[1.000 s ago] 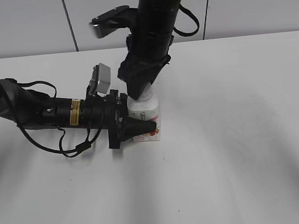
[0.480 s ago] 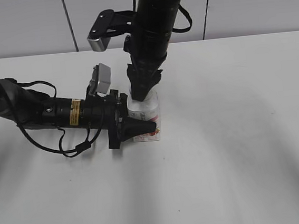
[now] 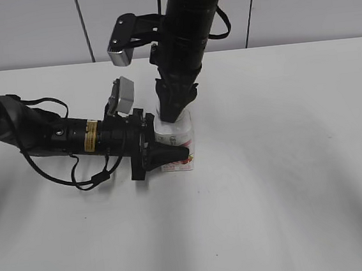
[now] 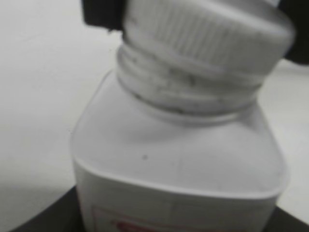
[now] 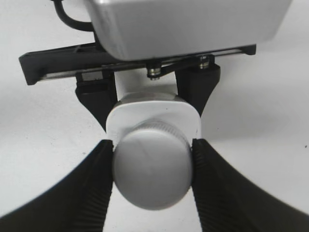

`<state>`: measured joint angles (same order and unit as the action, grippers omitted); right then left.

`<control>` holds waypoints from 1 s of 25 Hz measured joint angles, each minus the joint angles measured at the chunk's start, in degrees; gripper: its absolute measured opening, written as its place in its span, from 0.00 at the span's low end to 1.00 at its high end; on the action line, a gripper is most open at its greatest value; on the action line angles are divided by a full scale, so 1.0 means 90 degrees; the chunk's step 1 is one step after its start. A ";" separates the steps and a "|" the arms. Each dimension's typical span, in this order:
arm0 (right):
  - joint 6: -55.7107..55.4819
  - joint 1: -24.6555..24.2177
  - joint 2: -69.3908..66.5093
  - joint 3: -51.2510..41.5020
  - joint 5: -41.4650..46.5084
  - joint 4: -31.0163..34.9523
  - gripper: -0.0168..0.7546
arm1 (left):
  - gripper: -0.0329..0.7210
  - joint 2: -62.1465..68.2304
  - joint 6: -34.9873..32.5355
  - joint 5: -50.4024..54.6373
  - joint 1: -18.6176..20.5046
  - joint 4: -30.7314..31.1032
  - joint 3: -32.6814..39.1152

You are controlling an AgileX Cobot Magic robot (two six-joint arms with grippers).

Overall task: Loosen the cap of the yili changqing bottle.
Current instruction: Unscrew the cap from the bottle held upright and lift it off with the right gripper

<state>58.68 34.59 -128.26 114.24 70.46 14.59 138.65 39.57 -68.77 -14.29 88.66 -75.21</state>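
At table centre, slightly left, the yili changqing bottle (image 3: 181,146) stands upright on the white table (image 3: 286,164), its pink-red label facing the exterior camera.

Left gripper (image 3: 169,154): arm lies low and nearly level along the table, reaching in from the left of the bottle. Black fingers (image 3: 170,153) sit against the bottle's lower body, clamped on it; the left wrist view shows dark finger edges at both bottom corners with the bottle body between them. A small grey camera block (image 3: 122,95) sits atop this wrist, left of the bottle and above its height.

Right gripper (image 3: 172,111): arm comes down steeply from above, fingertips pointing down onto the bottle's top. Right wrist view shows the cap (image 5: 152,171), round and white with a ribbed side, pinched between two ribbed black pads (image 5: 99,188), one touching each side. Jaws closed on the cap.

Left wrist view: cap (image 4: 212,34) seated on the neck, ribbing visible, a ring below it on the neck, sloped shoulders (image 4: 178,145) beneath. Picture blurred; whether any gap shows between cap and ring cannot be told.

Behind the bottle, the table meets a pale panelled wall (image 3: 29,28).
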 joint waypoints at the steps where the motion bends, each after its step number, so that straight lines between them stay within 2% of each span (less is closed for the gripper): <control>1: 0.0006 0.0000 0.0000 0.0000 0.0000 0.0000 0.53 | 0.56 0.0000 0.0000 0.0000 0.0000 0.0000 0.0000; 14: 0.0012 0.0000 0.0005 0.0000 -0.0013 0.0000 0.60 | 0.56 0.0000 0.0006 -0.0007 0.0000 0.0000 0.0000; 20: -0.0067 0.0000 0.0005 0.0000 -0.0019 0.0000 0.75 | 0.56 0.0000 0.0006 -0.0007 0.0000 0.0000 0.0000; 25: -0.0100 0.0000 0.0116 0.0000 -0.0019 0.0000 0.77 | 0.56 0.0000 0.0006 -0.0007 0.0000 0.0006 0.0000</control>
<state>57.78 34.59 -127.21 114.24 70.30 14.59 138.65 39.62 -68.84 -14.29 88.71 -75.21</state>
